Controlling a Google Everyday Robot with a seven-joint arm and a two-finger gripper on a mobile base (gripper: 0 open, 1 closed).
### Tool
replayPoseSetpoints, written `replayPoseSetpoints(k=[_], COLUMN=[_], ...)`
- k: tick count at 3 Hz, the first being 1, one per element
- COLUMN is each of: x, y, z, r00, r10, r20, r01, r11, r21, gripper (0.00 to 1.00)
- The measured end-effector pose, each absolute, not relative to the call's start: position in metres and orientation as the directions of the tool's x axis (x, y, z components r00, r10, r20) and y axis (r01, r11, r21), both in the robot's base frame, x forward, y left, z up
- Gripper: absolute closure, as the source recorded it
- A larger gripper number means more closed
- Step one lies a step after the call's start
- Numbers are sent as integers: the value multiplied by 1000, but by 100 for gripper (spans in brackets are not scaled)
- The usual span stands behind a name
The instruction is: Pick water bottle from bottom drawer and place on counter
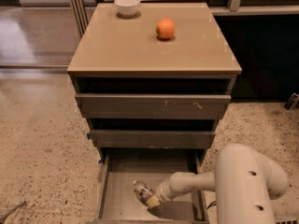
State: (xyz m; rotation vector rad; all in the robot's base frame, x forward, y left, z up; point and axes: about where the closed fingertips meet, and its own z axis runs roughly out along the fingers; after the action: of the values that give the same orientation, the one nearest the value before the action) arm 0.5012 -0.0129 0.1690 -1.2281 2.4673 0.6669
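The robot's cream-coloured gripper (153,200) sits low in the frame, just left of centre, reaching down inside the open grey-brown bottom drawer (119,181). It meets the near end of the small clear plastic water bottle (141,189) with a dark red-and-white label band. Whether it grips the bottle or only touches it cannot be told. The bottle is seen against the drawer's flat grey floor, slanting up and to the left from the gripper.

The rounded cream arm (191,183) runs right from the gripper to a bulky housing in the lower right corner. Above the drawer, two shallower grey-brown drawers (152,105) stand partly pulled out. The glossy tan-beige counter (140,50) fills the upper middle, bearing a round orange (165,28) and, at its far left edge, a small white bowl (127,5).
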Motion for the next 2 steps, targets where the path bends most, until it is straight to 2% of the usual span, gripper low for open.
replayPoseSetpoints(k=[2], x=[495], y=[-38], z=[262], r00=[-540], r10=[-630], r20=[-558], r01=[-839], r11=[453], r21=[300], gripper=[100])
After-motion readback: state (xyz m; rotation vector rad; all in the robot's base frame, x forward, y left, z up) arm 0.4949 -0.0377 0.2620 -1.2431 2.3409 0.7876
